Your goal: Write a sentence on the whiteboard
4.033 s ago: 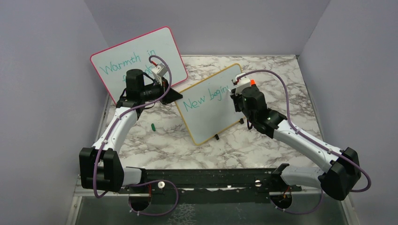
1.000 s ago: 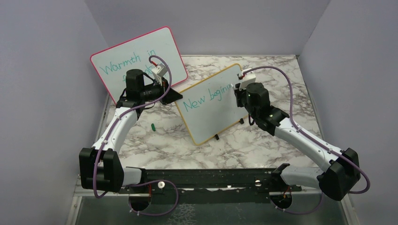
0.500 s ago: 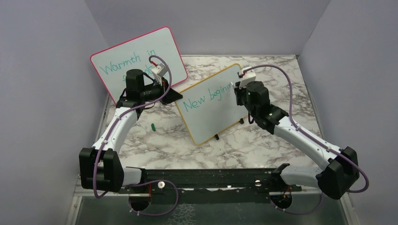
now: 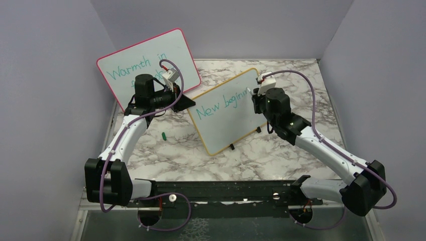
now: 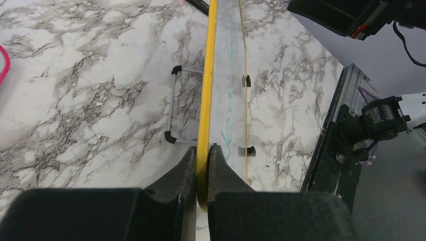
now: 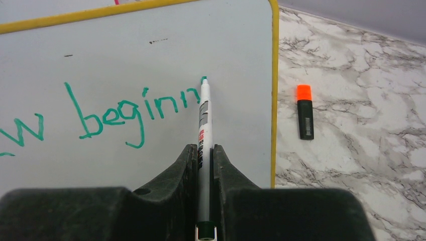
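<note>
The yellow-framed whiteboard [image 4: 228,120] stands tilted at mid-table; it also shows in the right wrist view [image 6: 150,60] and edge-on in the left wrist view [image 5: 205,100]. Teal writing [image 6: 100,113] reads "New beginn" in one slanted line. My left gripper [image 5: 202,155] is shut on the board's yellow left edge. My right gripper [image 6: 203,153] is shut on a white marker [image 6: 204,125] whose teal tip [image 6: 203,79] sits at the board just right of the last "n". In the top view the right gripper [image 4: 257,96] is at the board's upper right.
The pink-framed whiteboard [image 4: 150,55] reading "Warmth in" stands behind the left arm. An orange-and-black marker [image 6: 304,116] lies on the marble right of the board. A small green cap [image 4: 164,135] lies on the table left of the board. Grey walls enclose the table.
Over four seconds the right gripper has moved rightward along the board and the writing has grown from "New begin" to "New beginn". The left arm has not moved.
</note>
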{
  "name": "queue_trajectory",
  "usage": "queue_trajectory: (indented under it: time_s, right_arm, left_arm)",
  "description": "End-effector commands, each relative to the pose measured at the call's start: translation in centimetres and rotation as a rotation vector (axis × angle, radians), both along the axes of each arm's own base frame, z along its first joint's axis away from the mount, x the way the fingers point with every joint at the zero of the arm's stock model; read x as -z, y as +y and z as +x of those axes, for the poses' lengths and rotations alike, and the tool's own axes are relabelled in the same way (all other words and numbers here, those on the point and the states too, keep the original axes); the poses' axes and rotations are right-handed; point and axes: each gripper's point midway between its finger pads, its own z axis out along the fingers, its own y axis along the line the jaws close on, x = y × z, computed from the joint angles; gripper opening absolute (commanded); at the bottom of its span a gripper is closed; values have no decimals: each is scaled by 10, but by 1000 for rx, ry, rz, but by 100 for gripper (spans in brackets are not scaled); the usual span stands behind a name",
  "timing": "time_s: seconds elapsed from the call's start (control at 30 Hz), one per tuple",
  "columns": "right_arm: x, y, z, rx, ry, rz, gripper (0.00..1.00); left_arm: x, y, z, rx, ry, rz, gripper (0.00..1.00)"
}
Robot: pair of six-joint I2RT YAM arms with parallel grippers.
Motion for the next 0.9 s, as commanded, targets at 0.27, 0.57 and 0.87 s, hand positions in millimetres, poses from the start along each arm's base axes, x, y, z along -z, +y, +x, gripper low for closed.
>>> queue_trajectory:
  time_s: [0.27, 0.57, 0.87]
  right_arm:
    - [12, -1, -2, 1, 26, -2, 0]
    - [15, 2, 5, -2, 29, -12, 0]
    - [24, 0, -2, -11, 67, -18, 0]
  left_arm:
    - [26, 9, 8, -51, 16, 89, 0]
    - [26, 9, 8, -49, 16, 88, 0]
    - [27, 9, 9, -51, 17, 88, 0]
